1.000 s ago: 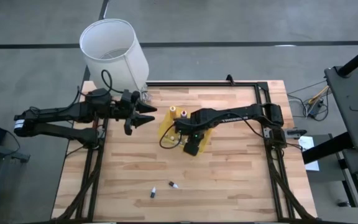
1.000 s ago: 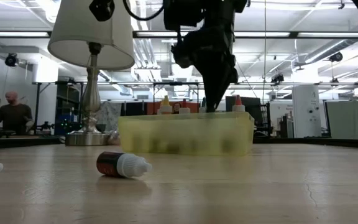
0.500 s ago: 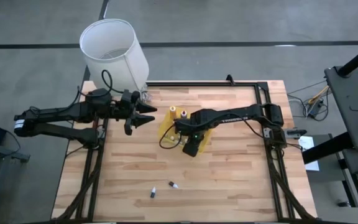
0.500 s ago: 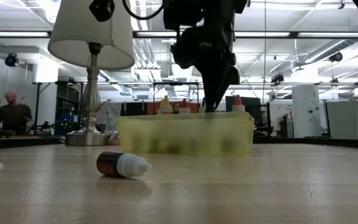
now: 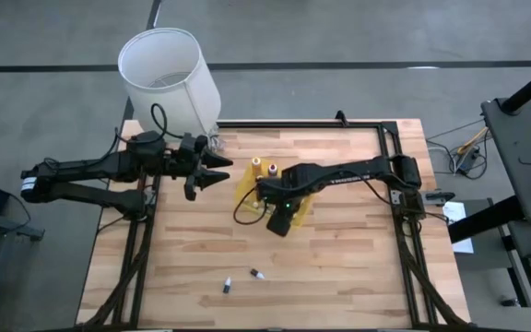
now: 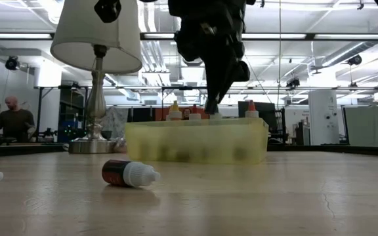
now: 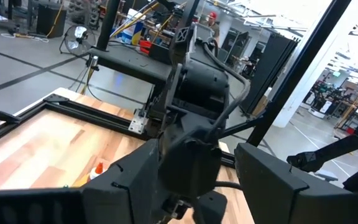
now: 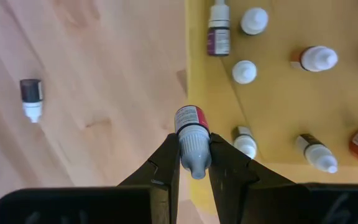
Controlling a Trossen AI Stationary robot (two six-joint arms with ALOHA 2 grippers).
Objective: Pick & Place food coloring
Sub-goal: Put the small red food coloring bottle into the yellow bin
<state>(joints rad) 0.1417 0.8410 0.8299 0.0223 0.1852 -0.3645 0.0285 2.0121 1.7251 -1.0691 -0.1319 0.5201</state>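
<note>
right gripper [image 8: 194,163] pinched a small grey-capped vial [image 8: 192,138] of food coloring over the yellow tray's rim [image 8: 199,74]. let go there, it could bounce off the edge onto the wooden table [image 5: 339,267], where two vials [image 5: 243,277] lay loose. left gripper [image 5: 212,171] waited open beside the lamp [image 5: 166,74]; workshop behind.

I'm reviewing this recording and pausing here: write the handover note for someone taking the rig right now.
Right gripper: shut on a small vial, red label and grey cap, above the yellow tray's edge.
Left gripper: open, empty, waiting beside the lamp.
Done: no vial set down yet; other bottles stay in the tray.
Loose on the table: a dark vial with white cap, a second vial near the front edge.
Left: place the held vial, then go on with the rest.
</note>
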